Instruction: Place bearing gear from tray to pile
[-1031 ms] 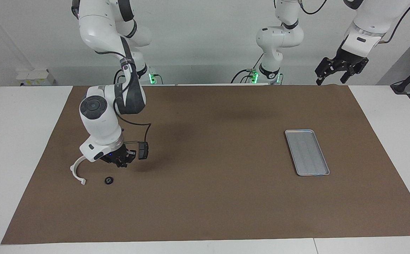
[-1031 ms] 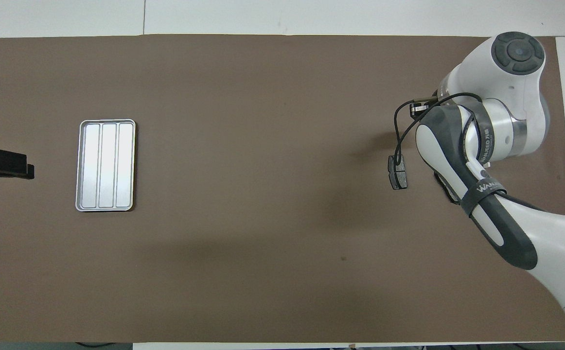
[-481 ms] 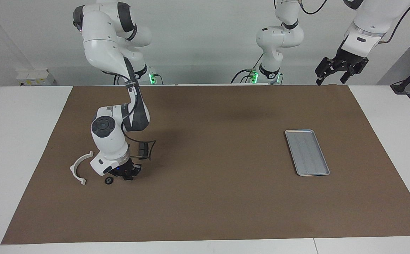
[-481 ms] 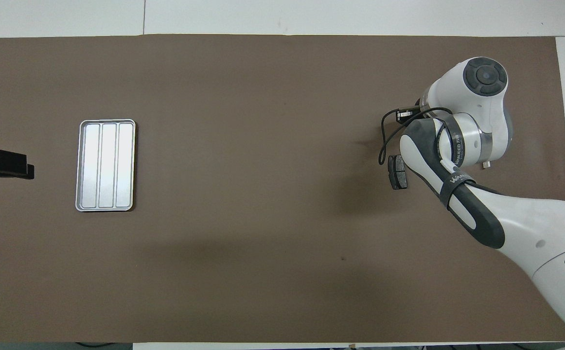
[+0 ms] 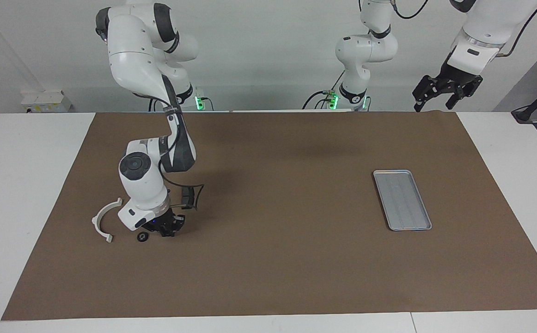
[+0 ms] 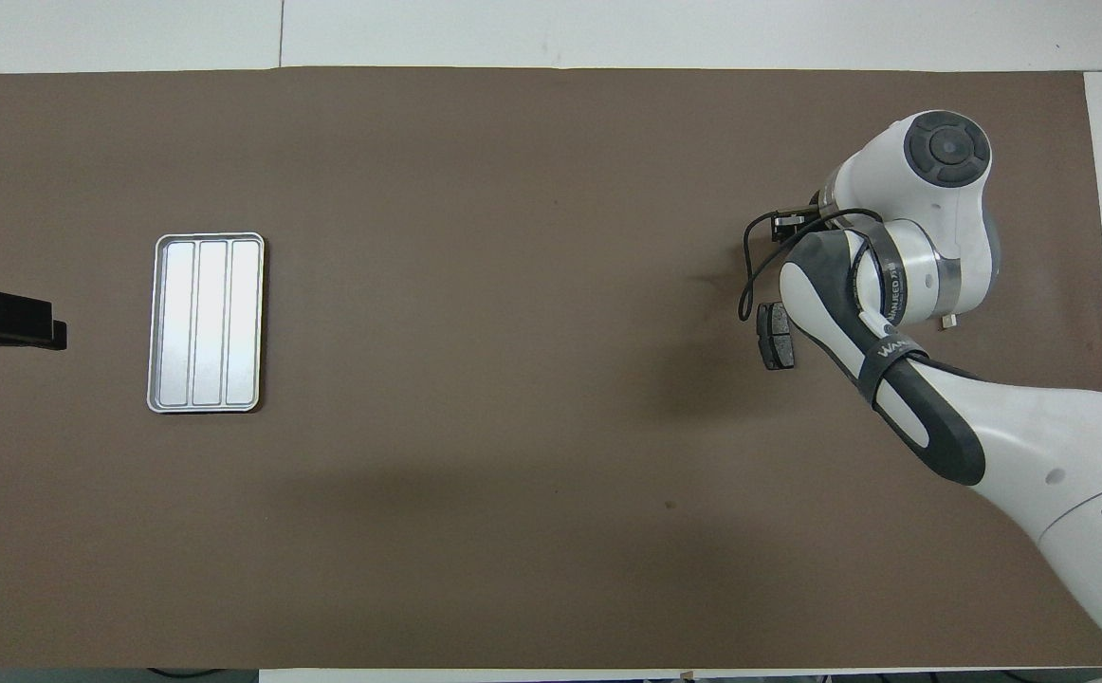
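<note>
The silver-grey tray (image 5: 402, 200) lies empty toward the left arm's end of the mat; it also shows in the overhead view (image 6: 207, 323). The small black bearing gear (image 5: 142, 237) lies on the mat beside the white semicircular bracket (image 5: 104, 221). One dark grey pad (image 6: 777, 336) lies nearer to the robots; the second pad is hidden under the arm. My right gripper (image 5: 166, 230) is down at the mat just beside the gear, on the side toward the tray. My left gripper (image 5: 446, 90) waits raised over its end of the mat, fingers spread.
The brown mat (image 5: 277, 259) covers most of the white table. The right arm's wrist and cable (image 6: 902, 275) cover the bracket and gear from above. The left gripper (image 6: 1, 321) shows at the overhead view's edge beside the tray.
Over the last second my right gripper came down from above the pile to the mat beside the gear, uncovering the bracket. In the last half second that gripper hardly moved, but it is opening.
</note>
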You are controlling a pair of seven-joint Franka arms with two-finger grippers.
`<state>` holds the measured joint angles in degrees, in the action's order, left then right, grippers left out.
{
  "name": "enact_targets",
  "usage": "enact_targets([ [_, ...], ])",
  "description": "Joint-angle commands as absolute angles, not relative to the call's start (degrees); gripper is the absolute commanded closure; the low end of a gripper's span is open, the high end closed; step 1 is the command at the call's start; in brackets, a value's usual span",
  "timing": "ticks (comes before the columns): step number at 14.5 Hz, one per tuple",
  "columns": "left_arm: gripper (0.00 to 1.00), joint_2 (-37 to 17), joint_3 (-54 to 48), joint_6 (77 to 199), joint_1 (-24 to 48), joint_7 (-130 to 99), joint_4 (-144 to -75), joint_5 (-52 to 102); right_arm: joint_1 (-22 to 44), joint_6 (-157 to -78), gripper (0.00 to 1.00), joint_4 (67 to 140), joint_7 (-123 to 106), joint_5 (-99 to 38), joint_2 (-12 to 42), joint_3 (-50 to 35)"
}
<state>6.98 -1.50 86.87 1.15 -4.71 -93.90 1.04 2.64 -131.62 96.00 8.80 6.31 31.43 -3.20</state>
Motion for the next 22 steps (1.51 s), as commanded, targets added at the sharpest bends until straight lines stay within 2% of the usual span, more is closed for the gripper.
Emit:
enact_targets([
  [1,0.0,7.3,-1.8,85.7,0.4,-4.1,-93.6,1.9,2.0,-131.0,0.0,96.3,9.1,6.3,29.9,-3.9],
  [8,0.0,7.3,-1.9,85.7,0.4,-4.1,-93.6,1.9,0.4,-128.4,0.0,96.3,8.5,6.3,25.8,-4.0],
  [13,0.0,7.3,-1.8,85.7,0.4,-4.1,-93.6,1.9,0.8,-122.2,0.0,96.1,8.5,6.2,21.5,-4.0],
  [22,0.0,7.3,-1.9,85.7,0.4,-4.2,-93.6,1.9,1.6,-94.8,0.0,96.2,8.6,2.4,-0.3,-4.0],
])
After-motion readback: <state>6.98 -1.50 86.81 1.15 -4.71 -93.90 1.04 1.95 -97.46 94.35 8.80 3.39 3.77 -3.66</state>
